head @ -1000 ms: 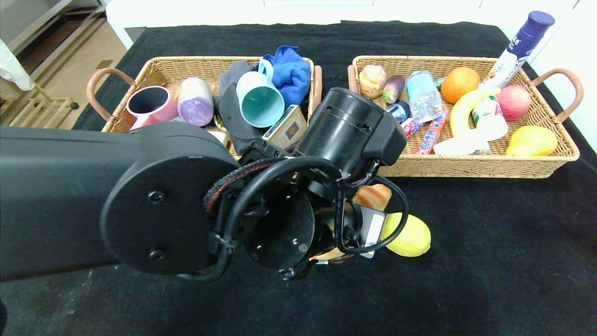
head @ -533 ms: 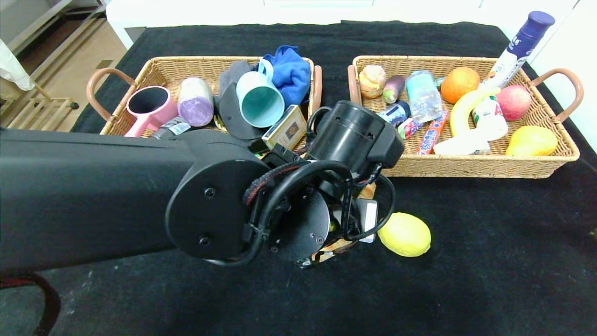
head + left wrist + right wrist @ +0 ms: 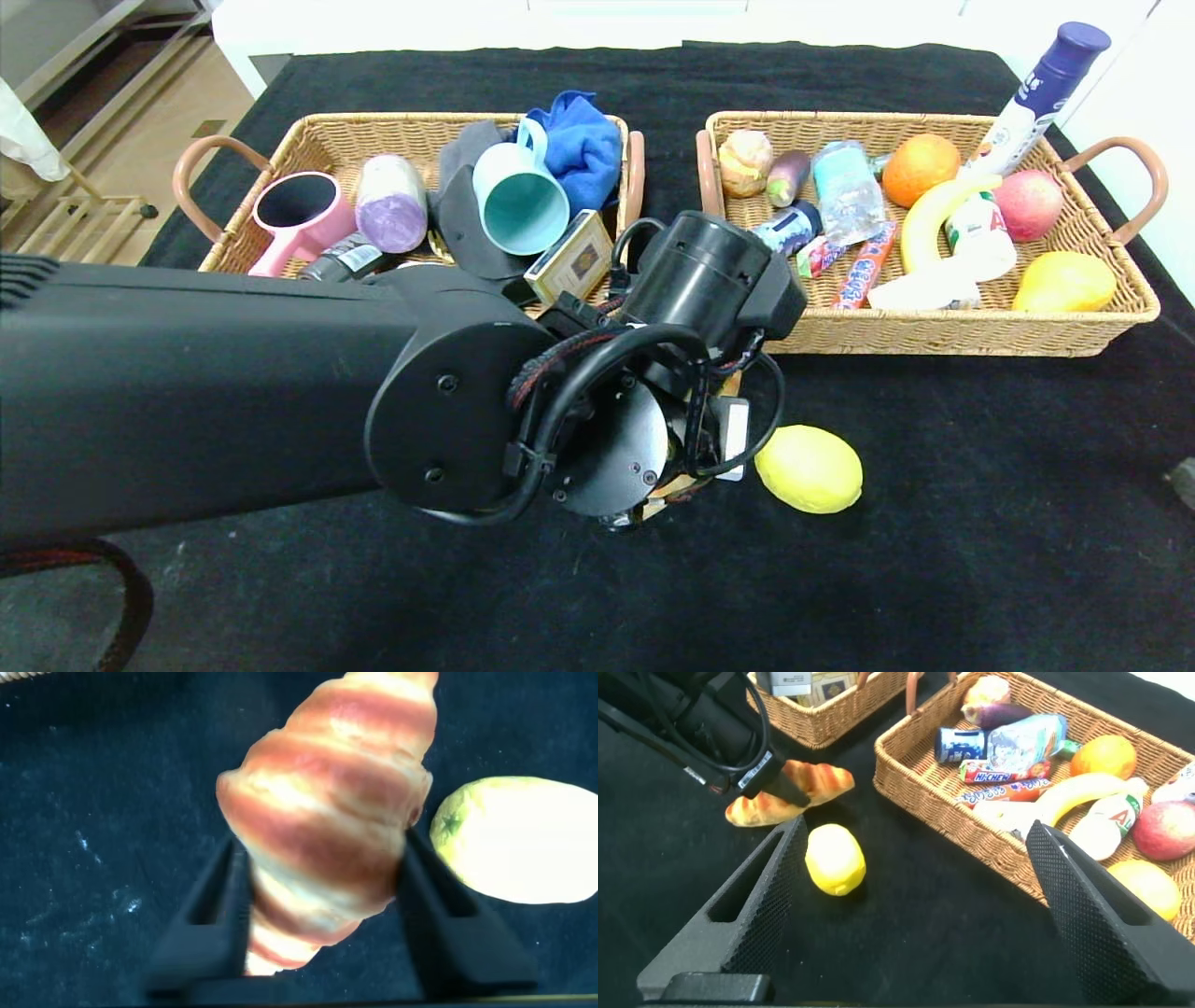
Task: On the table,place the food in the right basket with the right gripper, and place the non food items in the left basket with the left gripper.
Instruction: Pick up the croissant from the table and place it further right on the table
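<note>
1. The worktop (image 3: 980, 523) is a big black cloth, and only two food things are left on it. This looks like the last part of the job.
2. The left basket (image 3: 280, 149) already holds mugs, a purple roll, cloths and a flat card box. No non-food things show on the cloth.
3. The right basket (image 3: 1055, 331) already holds fruit, a bottle, snack bars and a carton. It has room for more.
4. The left gripper (image 3: 322, 905) is low over the cloth, in front of the gap between the baskets. Its fingers sit on both sides of the croissant (image 3: 327, 831). I cannot tell if they squeeze it or have let go.
5. The right gripper (image 3: 910, 905) hangs over the cloth near the right basket. Its fingers are spread wide with nothing between them.
6. The croissant is long and lies flat. In the right wrist view one tip points to the baskets and the other tip points away from them.
7. The lemon (image 3: 808, 468) lies on the cloth just beside the croissant, on the robot's right. Its long side runs left to right.
</note>
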Controlling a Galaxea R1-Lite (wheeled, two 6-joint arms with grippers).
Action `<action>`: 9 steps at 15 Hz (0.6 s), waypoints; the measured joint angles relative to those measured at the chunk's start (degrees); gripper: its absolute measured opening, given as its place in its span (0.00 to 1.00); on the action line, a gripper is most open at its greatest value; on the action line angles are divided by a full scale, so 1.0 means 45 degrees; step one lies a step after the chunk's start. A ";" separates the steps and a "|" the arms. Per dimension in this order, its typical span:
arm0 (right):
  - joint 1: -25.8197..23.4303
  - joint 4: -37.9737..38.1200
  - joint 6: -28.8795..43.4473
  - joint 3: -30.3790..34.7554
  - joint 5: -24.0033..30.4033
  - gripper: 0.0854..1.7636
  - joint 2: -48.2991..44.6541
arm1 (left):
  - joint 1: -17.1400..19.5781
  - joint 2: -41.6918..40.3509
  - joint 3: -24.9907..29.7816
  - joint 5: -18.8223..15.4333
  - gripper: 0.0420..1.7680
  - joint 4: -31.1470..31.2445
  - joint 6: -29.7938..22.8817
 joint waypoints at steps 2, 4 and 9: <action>0.0000 0.0000 -0.0005 0.0008 0.0030 0.97 0.0005 | 0.0000 0.0005 0.0000 0.0011 0.67 0.0035 0.0019; 0.0000 0.0005 -0.0005 0.0008 0.0024 0.97 0.0005 | 0.0000 -0.0005 -0.0005 0.0108 0.74 0.0043 0.0049; 0.0000 0.0016 -0.0005 0.0030 0.0030 0.97 0.0005 | -0.0019 -0.0043 -0.0014 0.0171 0.84 0.0054 0.0068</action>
